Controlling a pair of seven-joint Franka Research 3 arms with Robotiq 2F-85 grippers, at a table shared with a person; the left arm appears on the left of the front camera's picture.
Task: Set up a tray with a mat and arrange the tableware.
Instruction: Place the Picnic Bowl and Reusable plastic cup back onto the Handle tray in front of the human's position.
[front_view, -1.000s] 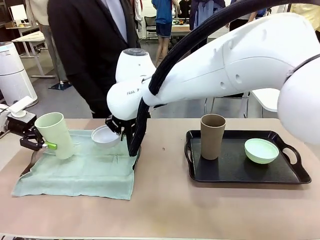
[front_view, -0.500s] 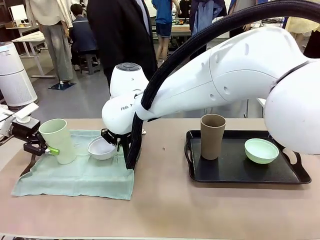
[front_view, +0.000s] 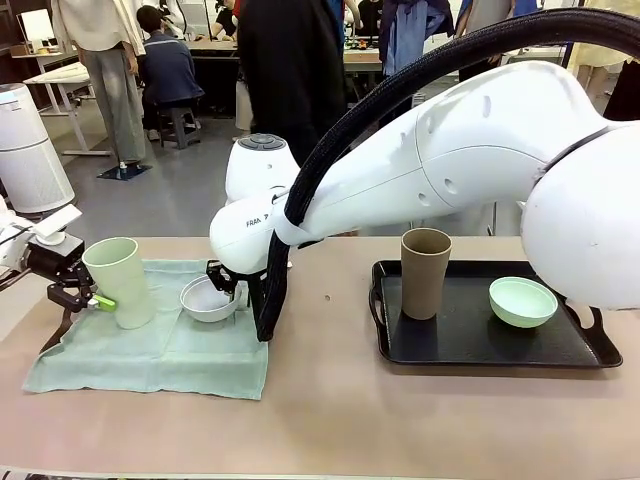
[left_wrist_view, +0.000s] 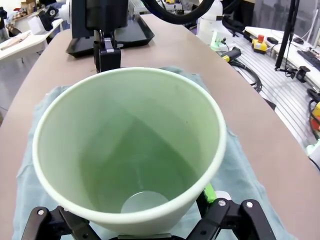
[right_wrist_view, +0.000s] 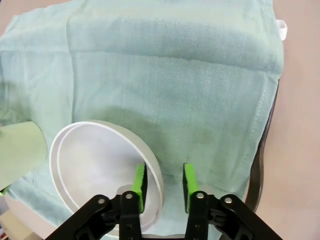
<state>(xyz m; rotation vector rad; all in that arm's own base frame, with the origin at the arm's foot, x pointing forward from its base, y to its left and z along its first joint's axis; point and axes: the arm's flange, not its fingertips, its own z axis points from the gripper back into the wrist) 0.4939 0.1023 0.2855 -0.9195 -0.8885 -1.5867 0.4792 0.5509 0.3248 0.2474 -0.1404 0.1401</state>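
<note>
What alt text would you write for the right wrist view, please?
The right gripper stands open around the near rim of a white bowl, which rests on a pale green cloth mat. A pale green cup shows at the left edge.

The big white right arm (front_view: 430, 170) hung across the middle and blocked the way above the pale green cloth mat (front_view: 150, 355). The bare tan tabletop (front_view: 320, 335) between the mat and the black plastic tray (front_view: 470, 342) lay free.
</note>
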